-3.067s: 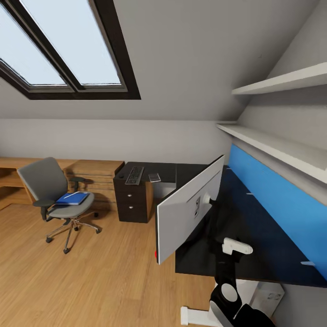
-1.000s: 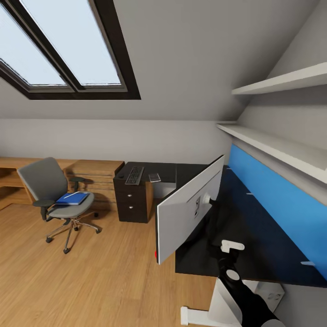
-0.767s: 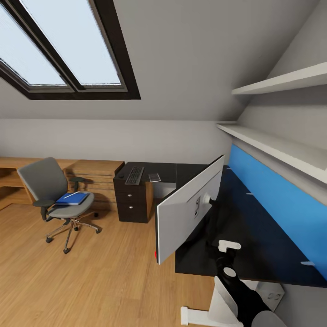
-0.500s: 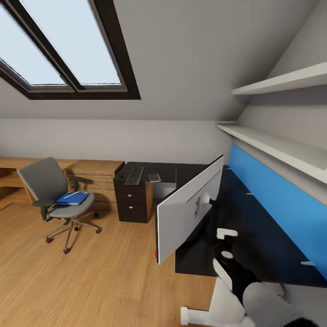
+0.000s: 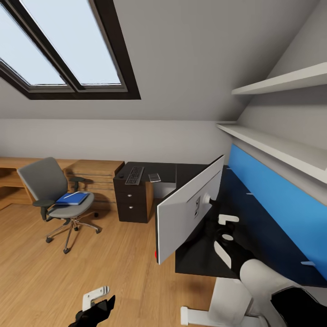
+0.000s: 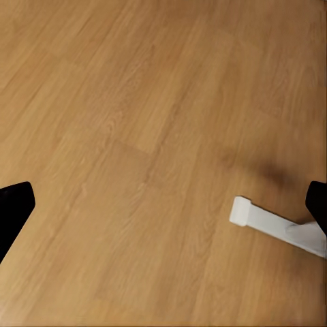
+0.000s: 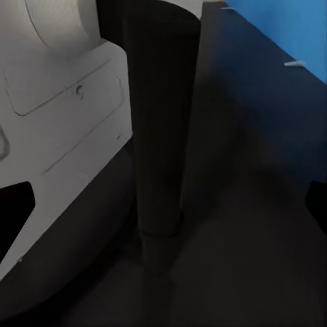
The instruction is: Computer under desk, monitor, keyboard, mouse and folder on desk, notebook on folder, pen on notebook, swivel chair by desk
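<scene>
Left claw (image 5: 97, 297): newly risen into the bottom of the head view, high over the wooden floor (image 5: 91, 263); a moment ago it was out of sight. In its wrist view the two finger tips sit at opposite edges with bare floor between them, so it is wide apart and empty.

Right claw (image 5: 225, 227): it has moved forward over the desk (image 5: 254, 245) since a second ago and now sits just behind the monitor (image 5: 188, 211), near the black stand arm (image 7: 160, 136). Its wrist view looks straight at that arm, finger tips at the two edges, apart, gripping nothing.

Meaning: probably the right arm is lining up to take the monitor by its stand, while the left comes up to help or wait. The screen stands on the desk but overhangs its front edge, its pale back toward the wall.

Keyboard (image 5: 134, 175): farther off, on the far wing of the desk above the drawer unit (image 5: 131, 200), well apart from the monitor.

Mouse (image 5: 121, 176): a small dark lump just beside the keyboard.

Swivel chair (image 5: 54, 197): out on the floor, apart from the desk.

Folder (image 5: 72, 198): lying on the chair seat, with the pen (image 5: 72, 195) lying across it.
</scene>
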Controlling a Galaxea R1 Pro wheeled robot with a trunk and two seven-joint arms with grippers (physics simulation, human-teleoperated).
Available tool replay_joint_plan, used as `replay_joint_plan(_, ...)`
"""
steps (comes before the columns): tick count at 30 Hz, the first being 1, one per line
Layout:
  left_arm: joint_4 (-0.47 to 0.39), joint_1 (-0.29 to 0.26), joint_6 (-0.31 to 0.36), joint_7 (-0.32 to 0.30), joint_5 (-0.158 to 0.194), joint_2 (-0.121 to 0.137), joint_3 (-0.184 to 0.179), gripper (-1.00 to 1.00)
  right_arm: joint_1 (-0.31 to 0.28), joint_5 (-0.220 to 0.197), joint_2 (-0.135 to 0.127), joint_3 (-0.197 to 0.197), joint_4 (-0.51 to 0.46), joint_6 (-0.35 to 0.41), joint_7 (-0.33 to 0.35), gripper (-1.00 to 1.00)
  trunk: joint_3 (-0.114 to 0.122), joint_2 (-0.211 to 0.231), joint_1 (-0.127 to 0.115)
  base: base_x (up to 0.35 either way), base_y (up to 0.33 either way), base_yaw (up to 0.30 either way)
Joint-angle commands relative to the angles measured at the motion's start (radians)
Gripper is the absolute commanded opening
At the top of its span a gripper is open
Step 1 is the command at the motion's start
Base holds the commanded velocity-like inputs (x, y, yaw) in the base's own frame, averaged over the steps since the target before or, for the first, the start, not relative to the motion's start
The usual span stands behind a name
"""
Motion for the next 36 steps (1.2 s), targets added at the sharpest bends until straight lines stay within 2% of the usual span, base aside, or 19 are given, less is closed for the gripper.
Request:
replay_joint_plan(1,-0.007,-0.002,0.006,0.009,0.011,0.001,-0.004,1.00,-0.002,-0.011,-0.001,0.008,0.005,-0.005,-0.004,1.00,-0.002,-0.002,0.001,0.000,0.000,0.000)
replay_joint_plan(7,-0.024,-0.003,0.008,0.008,0.010,0.002,-0.007,1.00,-0.007,-0.014,-0.003,0.006,0.049,-0.010,-0.004,1.00,-0.002,-0.002,0.001,0.000,0.000,0.000)
replay_joint_plan(9,-0.027,0.008,-0.024,0.007,0.009,0.002,-0.017,1.00,-0.007,-0.015,-0.007,0.005,0.076,-0.017,-0.004,1.00,-0.002,-0.002,0.001,0.000,0.000,0.000)
replay_joint_plan(13,-0.027,0.014,-0.055,0.006,-0.005,0.002,-0.022,1.00,-0.008,-0.017,-0.012,0.005,0.086,-0.022,-0.004,1.00,-0.002,-0.002,0.001,0.000,0.000,0.000)
replay_joint_plan(14,-0.019,0.016,-0.065,0.006,-0.024,0.001,-0.028,1.00,-0.008,-0.017,-0.013,0.006,0.089,-0.023,-0.004,1.00,-0.002,-0.002,0.001,0.000,0.000,0.000)
replay_joint_plan(18,0.001,0.017,-0.071,0.006,-0.039,0.000,-0.052,1.00,-0.008,-0.016,-0.013,0.008,0.090,-0.025,-0.004,1.00,-0.002,-0.002,0.001,0.039,0.000,0.000)
replay_joint_plan(21,0.011,0.017,-0.074,0.007,-0.045,0.001,-0.072,1.00,-0.008,-0.016,-0.013,0.008,0.090,-0.025,-0.004,1.00,-0.002,-0.002,0.001,0.198,0.000,0.000)
replay_joint_plan(23,0.014,0.018,-0.082,0.007,-0.046,0.001,-0.076,1.00,-0.008,-0.016,-0.012,0.008,0.091,-0.025,-0.004,1.00,-0.002,-0.002,0.001,0.286,0.000,0.000)
replay_joint_plan(24,0.020,0.018,-0.115,0.008,-0.046,0.001,-0.079,1.00,-0.008,-0.016,-0.013,0.008,0.091,-0.025,-0.004,1.00,-0.002,-0.002,0.001,0.038,0.000,0.000)
replay_joint_plan(29,0.016,0.018,-0.120,0.008,-0.046,-0.001,-0.083,1.00,-0.008,-0.016,-0.014,0.008,0.091,-0.025,-0.003,1.00,-0.002,-0.002,0.001,0.013,0.000,0.000)
replay_joint_plan(36,0.013,0.018,-0.122,0.010,-0.047,-0.002,-0.094,1.00,-0.008,-0.016,-0.013,0.010,0.093,-0.025,-0.003,1.00,-0.023,-0.051,0.027,0.002,0.000,0.000)
